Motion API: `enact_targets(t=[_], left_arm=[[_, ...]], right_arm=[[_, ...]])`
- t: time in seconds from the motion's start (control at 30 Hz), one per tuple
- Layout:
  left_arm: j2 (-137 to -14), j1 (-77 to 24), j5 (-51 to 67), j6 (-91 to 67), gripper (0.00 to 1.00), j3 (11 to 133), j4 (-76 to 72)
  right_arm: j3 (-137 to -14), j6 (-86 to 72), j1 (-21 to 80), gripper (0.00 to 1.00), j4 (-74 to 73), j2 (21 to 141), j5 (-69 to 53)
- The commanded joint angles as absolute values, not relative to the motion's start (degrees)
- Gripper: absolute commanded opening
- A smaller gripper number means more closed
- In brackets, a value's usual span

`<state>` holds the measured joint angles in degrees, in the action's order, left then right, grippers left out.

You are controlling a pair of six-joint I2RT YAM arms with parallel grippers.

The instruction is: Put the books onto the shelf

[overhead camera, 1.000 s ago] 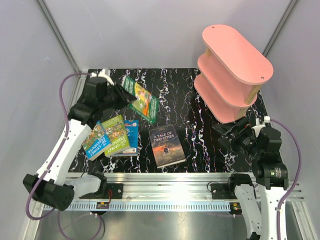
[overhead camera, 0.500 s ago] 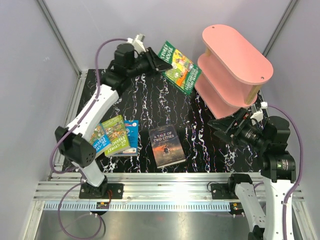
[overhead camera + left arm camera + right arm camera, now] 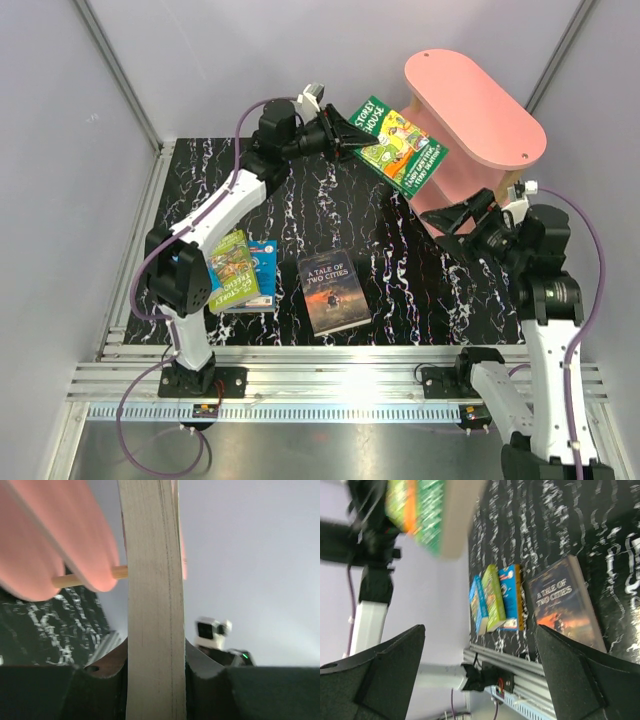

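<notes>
My left gripper is shut on the edge of a green cartoon-cover book and holds it in the air beside the top tiers of the pink shelf. In the left wrist view the book's page edge stands clamped between the fingers, with the shelf just behind it. My right gripper is open and empty high in front of the shelf. A dark grey "A Tale of Two Cities" book lies flat at the front middle. A small pile of green and blue books lies at the front left.
The table is black marble-patterned, with a metal rail along its near edge and grey walls around. The right wrist view shows the grey book, the pile and the blurred held book.
My left arm has lifted the green book further from high over the table's back left and swung it right, up to the shelf. The right gripper has risen and turned, staying open.
</notes>
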<state>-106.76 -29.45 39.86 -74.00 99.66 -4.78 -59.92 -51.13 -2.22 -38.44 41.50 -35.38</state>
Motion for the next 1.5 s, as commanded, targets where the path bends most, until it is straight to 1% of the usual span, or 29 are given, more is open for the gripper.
enact_targets(t=[0.0, 0.1, 0.27, 0.37, 0.57, 0.73, 0.8, 0.9, 0.97, 1.0, 1.13, 1.2, 1.23, 1.47], left_arm=[[-102.4, -29.88, 47.11, -82.69, 0.0, 98.53, -20.81], [-102.04, -30.58, 48.07, -85.08, 0.0, 96.6, -23.73], [-101.52, -31.38, 48.96, -84.73, 0.0, 93.26, -23.12], [-101.69, -32.08, 49.04, -85.25, 0.0, 92.29, -23.9], [-103.09, -33.49, 48.34, -84.64, 0.0, 93.25, -21.63], [-103.27, -33.4, 46.59, -84.64, 0.0, 90.45, -20.48], [-102.92, -33.22, 45.79, -84.2, 0.0, 89.56, -19.69], [-102.66, -32.87, 43.77, -82.27, 0.0, 89.38, -16.09], [-102.83, -32.09, 42.72, -81.91, 0.0, 89.82, -14.86], [-102.83, -31.82, 42.11, -82.18, 0.0, 89.91, -14.85], [-102.57, -30.76, 41.14, -82.44, 0.0, 90.44, -14.24], [-102.31, -30.76, 40.87, -82.27, 0.0, 90.62, -13.71], [-102.3, -30.76, 40.52, -82.18, 0.0, 90.44, -13.54], [-101.6, -31.9, 39.9, -82.27, 0.0, 89.3, -13.62]], right_arm=[[-60.91, -49.74, -2.02, 1.0, -33.76, 44.47, -28.31], [-60.3, -52.02, -2.02, 1.0, -29.11, 47.01, -25.84], [-59.68, -57.82, -2.02, 1.0, -18.21, 50.18, -27.42], [-57.31, -61.24, -2.02, 1.0, -12.58, 50.62, -28.65], [-53.35, -65.12, -2.02, 1.0, -6.59, 49.66, -30.76], [-51.51, -67.32, -2.02, 1.0, -3.97, 46.94, -31.9], [-51.24, -68.11, -2.02, 1.0, -4.04, 45.71, -31.73], [-52.73, -66.19, -2.02, 0.99, -8.95, 43.51, -32.08], [-53.61, -63.56, -2.02, 0.99, -14.66, 41.14, -31.04], [-55.27, -62.33, -2.02, 1.0, -20.51, 40.35, -30.07], [-58.44, -57.57, -2.02, 1.0, -29.07, 35.61, -24.97], [-59.23, -56.69, -2.02, 1.0, -29.44, 34.9, -23.64], [-59.15, -56.69, -2.02, 1.0, -27.36, 34.63, -24.08], [-55.03, -60.38, -2.02, 1.0, -19.87, 39.11, -30.58]])
